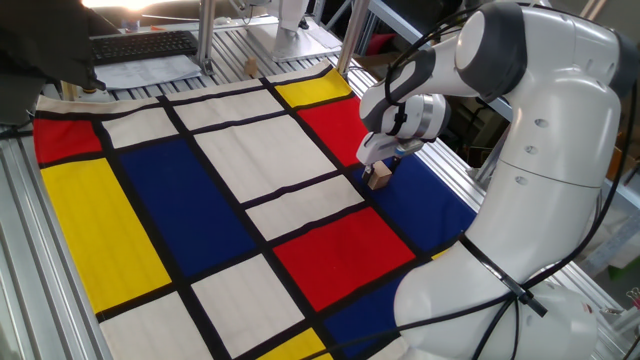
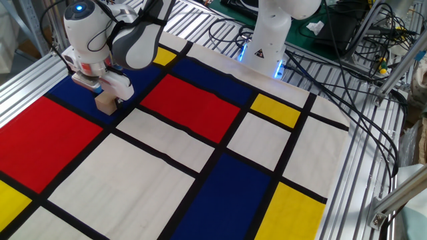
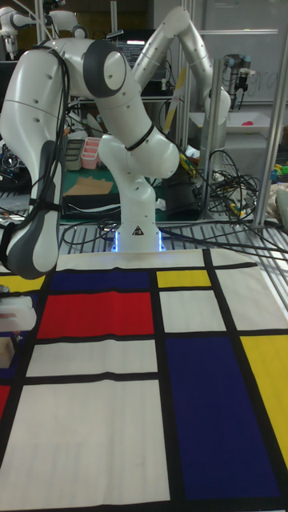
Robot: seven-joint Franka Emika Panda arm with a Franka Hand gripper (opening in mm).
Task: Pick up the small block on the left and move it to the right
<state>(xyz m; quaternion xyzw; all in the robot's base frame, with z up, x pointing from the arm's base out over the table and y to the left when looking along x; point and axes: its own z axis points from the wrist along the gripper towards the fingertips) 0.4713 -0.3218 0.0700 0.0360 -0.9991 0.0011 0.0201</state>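
Note:
The small block (image 1: 378, 178) is a light tan wooden cube resting on the blue patch at the right edge of the cloth. In the other fixed view the small block (image 2: 105, 103) is at the far left. My gripper (image 1: 380, 166) is down over it, fingers against its sides, and looks shut on it. The gripper (image 2: 103, 93) hides the top of the block. In the tall fixed view the small block (image 3: 6, 346) shows at the left edge under the gripper (image 3: 10, 330).
A checked cloth (image 1: 220, 170) of red, blue, yellow and white patches covers the table. The robot base (image 2: 267, 40) stands at the far side, with cables (image 2: 347, 73) beside it. Aluminium rails (image 1: 450, 170) run along the table's edge near the block.

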